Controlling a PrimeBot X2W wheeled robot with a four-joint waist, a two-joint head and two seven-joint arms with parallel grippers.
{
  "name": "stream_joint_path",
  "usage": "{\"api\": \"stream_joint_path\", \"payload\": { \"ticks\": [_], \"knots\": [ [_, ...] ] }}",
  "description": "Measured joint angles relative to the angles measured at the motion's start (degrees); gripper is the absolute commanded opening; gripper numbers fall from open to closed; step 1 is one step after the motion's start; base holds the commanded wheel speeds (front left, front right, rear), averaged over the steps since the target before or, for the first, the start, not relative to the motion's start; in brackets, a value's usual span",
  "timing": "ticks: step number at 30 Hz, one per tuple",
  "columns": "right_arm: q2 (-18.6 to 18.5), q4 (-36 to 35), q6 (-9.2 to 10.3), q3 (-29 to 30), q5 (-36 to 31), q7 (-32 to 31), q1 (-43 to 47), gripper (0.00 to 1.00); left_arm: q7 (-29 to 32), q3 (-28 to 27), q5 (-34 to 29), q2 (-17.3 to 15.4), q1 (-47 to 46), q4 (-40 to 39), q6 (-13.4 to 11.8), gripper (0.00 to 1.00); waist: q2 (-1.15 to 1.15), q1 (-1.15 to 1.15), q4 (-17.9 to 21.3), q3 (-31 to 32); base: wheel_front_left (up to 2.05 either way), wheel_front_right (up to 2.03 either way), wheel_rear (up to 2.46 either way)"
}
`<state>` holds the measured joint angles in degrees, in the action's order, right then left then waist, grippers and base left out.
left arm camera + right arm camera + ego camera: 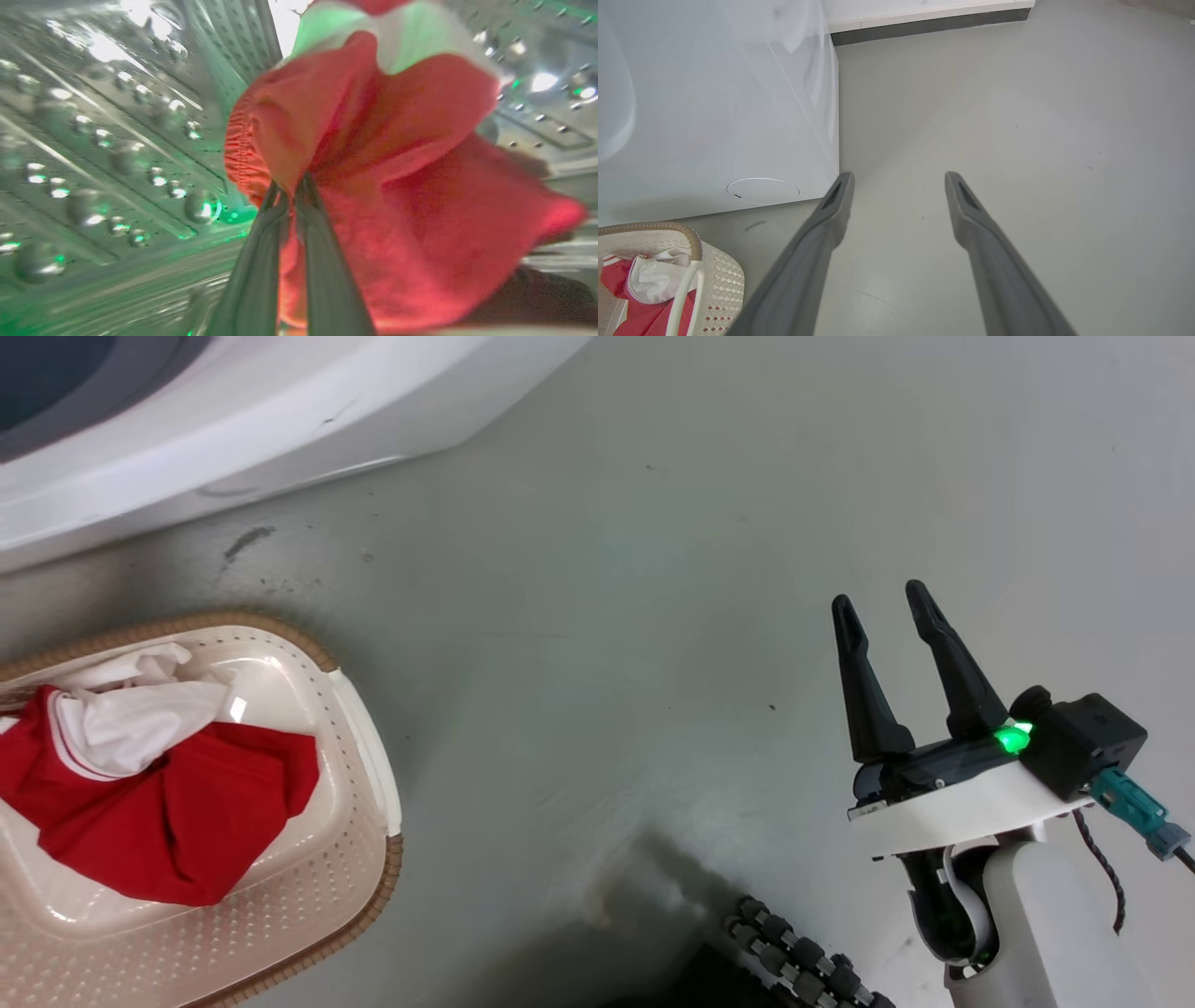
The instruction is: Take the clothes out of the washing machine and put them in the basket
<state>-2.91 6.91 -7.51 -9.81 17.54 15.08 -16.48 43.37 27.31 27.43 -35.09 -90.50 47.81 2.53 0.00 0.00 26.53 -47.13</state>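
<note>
- At about eight o'clock in the head view we see the basket (369, 784), cream and perforated with a brown woven-look rim, standing on the grey floor (597, 663).
- Inside it lie red and white clothes (177, 812): a crumpled red piece with white fabric bunched at its eleven o'clock.
- The white washing machine (280, 411) takes the ten-to-eleven o'clock corner, near the basket but not touching it.
- Towards four o'clock the right gripper (878, 595) hangs over bare floor, its two dark fingers spread wide and holding nothing. A green light (1013, 737) glows at their base.
- In the left wrist view the perforated steel drum (117, 130) curves from nine o'clock up to twelve.
- From six o'clock the left gripper (290, 184) rises with its fingers pinched almost together on a red garment (411, 196) inside the drum.
- That garment bulges out towards three o'clock, with a gathered elastic edge at the fingertips' ten o'clock and a white band near twelve.
- In the right wrist view we find the machine's white panel at ten o'clock, the basket corner with its clothes at eight, and the widely parted fingers over floor. A dark skirting strip (924, 23) runs along twelve o'clock.
</note>
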Motion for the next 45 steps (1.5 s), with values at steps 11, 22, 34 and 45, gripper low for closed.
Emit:
{"api": "stream_joint_path", "payload": {
  "ticks": [11, 22, 34, 45],
  "knots": [
    [0.02, 0.68, 0.00, 4.50, -6.09, 0.00, -0.54, 1.00, -16.77, 0.10, 0.51, 3.38, 5.33, 2.36, 1.07, 0.00, 0.00, 0.00, -4.29, 6.43, 0.00, 0.00, 0.00],
    [0.05, 1.38, -0.01, 7.81, -11.15, 0.00, 1.94, 1.00, -34.39, 0.62, 2.69, 8.00, 17.39, 3.86, 3.13, 0.00, 0.00, 0.00, -10.38, 16.00, 0.00, 0.00, 0.00],
    [0.05, 2.63, 0.00, 9.35, -14.13, 0.00, 5.91, 1.00, -53.33, 0.73, 3.27, 10.24, 32.67, -1.37, 2.19, 0.00, 0.00, -0.01, -16.65, 26.27, 0.00, 0.00, 0.00],
    [0.04, 3.53, 0.00, 10.82, -15.25, 0.00, 9.02, 1.00, -55.49, 2.58, 3.24, 10.25, 46.73, -18.29, -1.27, 0.00, 0.00, -0.02, -22.15, 33.23, 0.00, 0.00, 0.00]
  ]
}}
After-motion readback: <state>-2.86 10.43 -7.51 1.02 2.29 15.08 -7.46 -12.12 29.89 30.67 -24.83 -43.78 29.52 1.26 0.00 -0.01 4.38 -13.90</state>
